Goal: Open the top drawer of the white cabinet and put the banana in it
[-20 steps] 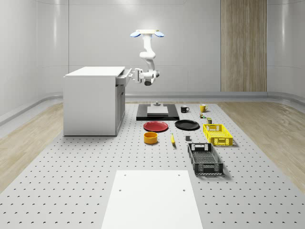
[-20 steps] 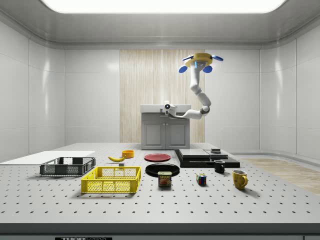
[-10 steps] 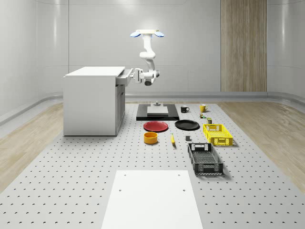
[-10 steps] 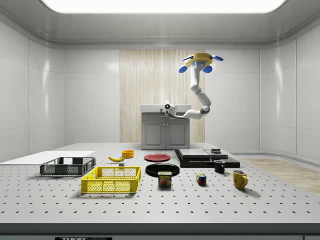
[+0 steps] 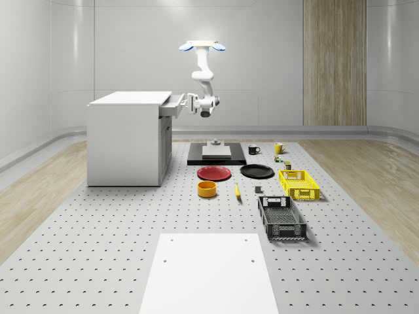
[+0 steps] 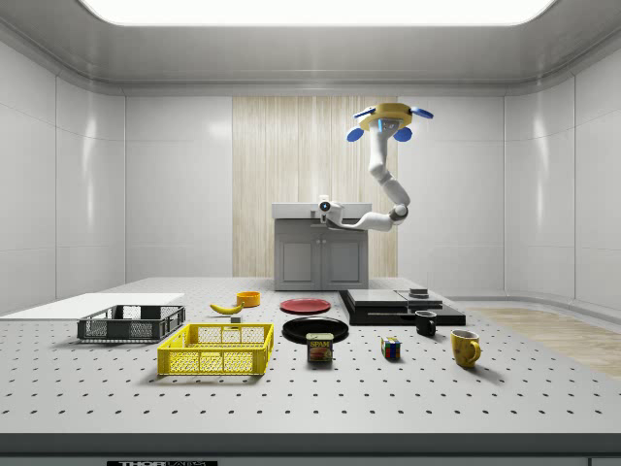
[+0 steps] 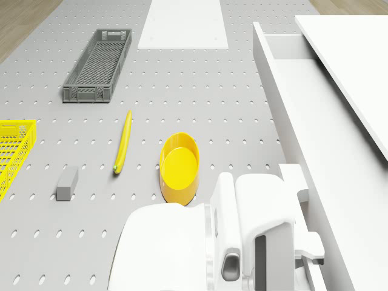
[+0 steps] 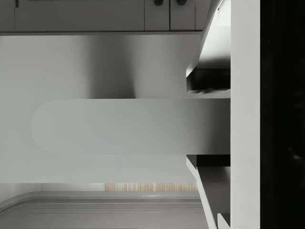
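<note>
1. Drone (image 5: 202, 46) is seen hovering high to the right of the cabinet (image 5: 127, 140), above the far tabletop (image 5: 98, 248).
2. Hand (image 5: 188, 104) is closed on the handle (image 8: 128, 126) of the drawer (image 7: 285, 109), which is pulled partly out.
3. Banana (image 7: 123, 142) is seen lying on the tabletop beside the bowl (image 7: 179, 167), well below the drawer.

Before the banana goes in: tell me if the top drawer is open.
Partly open: the top drawer juts out from under the cabinet top, its inside visible in the drone view.
</note>
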### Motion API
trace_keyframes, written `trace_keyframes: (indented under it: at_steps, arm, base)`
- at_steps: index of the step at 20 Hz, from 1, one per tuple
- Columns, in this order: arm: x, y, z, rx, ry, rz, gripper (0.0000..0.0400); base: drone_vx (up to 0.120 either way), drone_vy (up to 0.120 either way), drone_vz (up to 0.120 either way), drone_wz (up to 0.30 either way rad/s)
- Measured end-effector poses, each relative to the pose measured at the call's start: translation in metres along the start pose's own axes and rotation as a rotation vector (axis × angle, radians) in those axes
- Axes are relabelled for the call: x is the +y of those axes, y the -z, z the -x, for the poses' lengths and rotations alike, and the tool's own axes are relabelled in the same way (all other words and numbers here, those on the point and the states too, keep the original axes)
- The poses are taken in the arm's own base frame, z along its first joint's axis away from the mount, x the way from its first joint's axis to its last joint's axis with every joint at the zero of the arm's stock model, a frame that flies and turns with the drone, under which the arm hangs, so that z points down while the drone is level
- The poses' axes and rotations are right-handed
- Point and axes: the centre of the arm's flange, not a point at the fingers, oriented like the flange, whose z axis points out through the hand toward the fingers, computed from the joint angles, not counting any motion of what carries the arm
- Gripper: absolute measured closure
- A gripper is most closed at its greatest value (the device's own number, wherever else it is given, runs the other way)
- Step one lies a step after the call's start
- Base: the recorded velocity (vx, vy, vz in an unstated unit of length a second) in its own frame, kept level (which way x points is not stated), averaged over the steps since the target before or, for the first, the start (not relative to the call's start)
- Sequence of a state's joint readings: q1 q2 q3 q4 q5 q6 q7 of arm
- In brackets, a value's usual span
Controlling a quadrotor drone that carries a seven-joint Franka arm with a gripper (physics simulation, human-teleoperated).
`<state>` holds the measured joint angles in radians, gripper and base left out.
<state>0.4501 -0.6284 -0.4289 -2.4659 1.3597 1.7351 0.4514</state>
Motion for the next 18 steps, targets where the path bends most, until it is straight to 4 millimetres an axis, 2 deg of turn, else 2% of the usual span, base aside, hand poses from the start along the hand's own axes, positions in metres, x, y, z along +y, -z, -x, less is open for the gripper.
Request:
trace_keyframes:
  at_steps: [1, 4, 7, 9, 13, 14, 18]
  arm:
    - [0.003, 0.005, -0.004, 0.008, -0.011, 0.013, 0.0171]
    - [-0.001, 0.016, 0.002, 0.006, -0.024, 0.008, 0.0237]
    - [-0.003, 0.029, 0.005, 0.003, -0.025, 0.003, 0.0267]
    - [-0.004, 0.039, 0.006, 0.002, -0.025, 0.001, 0.0276]
    - [-0.004, 0.060, 0.007, 0.002, -0.031, 0.003, 0.0264]
    - [-0.003, 0.065, 0.006, 0.008, -0.002, 0.009, 0.0244]
    - [-0.002, 0.087, 0.005, 0.003, -0.009, 0.003, 0.0276]
  base:
    - [0.000, 0.000, 0.000, 0.000]
    - [0.000, 0.000, 0.000, 0.000]
    - [0.000, 0.000, 0.000, 0.000]
    - [0.000, 0.000, 0.000, 0.000]
    - [0.000, 0.000, 0.000, 0.000]
    - [0.000, 0.000, 0.000, 0.000]
    - [0.000, 0.000, 0.000, 0.000]
